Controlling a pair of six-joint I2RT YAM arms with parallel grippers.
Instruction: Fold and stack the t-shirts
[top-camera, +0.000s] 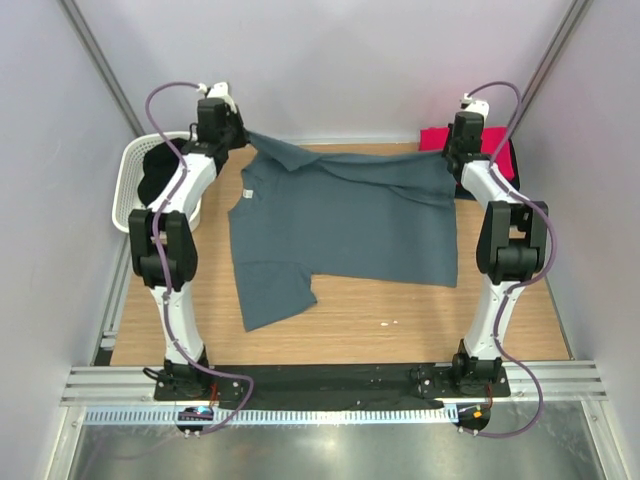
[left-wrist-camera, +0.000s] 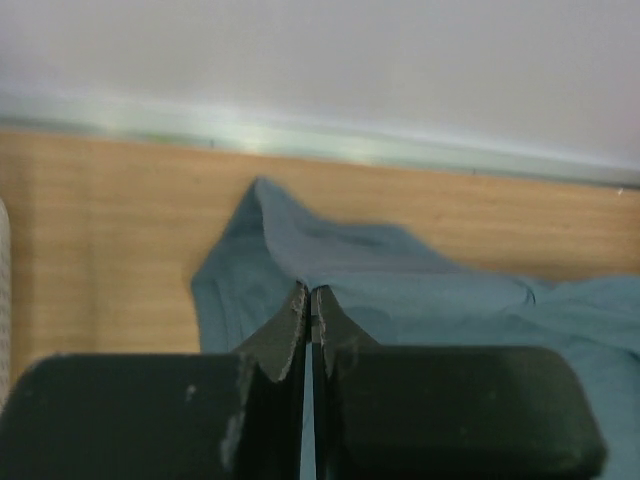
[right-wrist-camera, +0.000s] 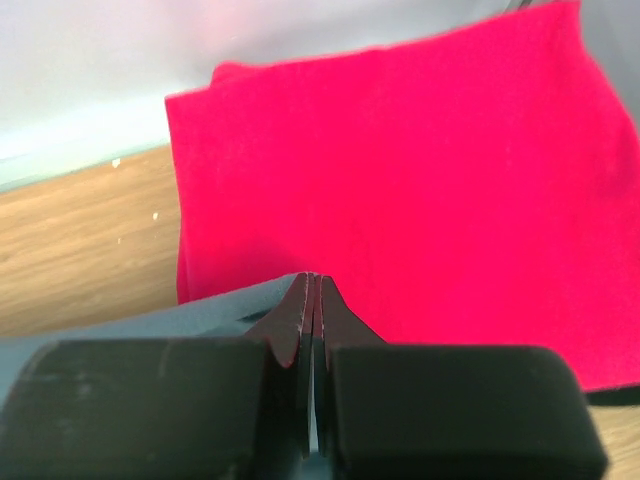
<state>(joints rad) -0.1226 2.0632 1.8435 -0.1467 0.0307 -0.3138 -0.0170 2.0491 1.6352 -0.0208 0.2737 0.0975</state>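
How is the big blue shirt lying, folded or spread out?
Mostly spread out: the blue-grey t-shirt lies flat across the wooden table, sleeve showing.

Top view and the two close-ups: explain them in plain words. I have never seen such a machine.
The machine is two robot arms, a left arm and a right arm, bolted at the near edge of a wooden table, each ending in a two-finger gripper. The wide picture comes from a fixed camera above and behind them; each close-up comes from a camera on one wrist. A blue-grey t-shirt lies spread on the table. The left gripper and the right gripper are both shut, each pinching a far corner of it. Beyond the right gripper lies a red t-shirt, apparently folded. A white basket at the far left holds dark clothing.
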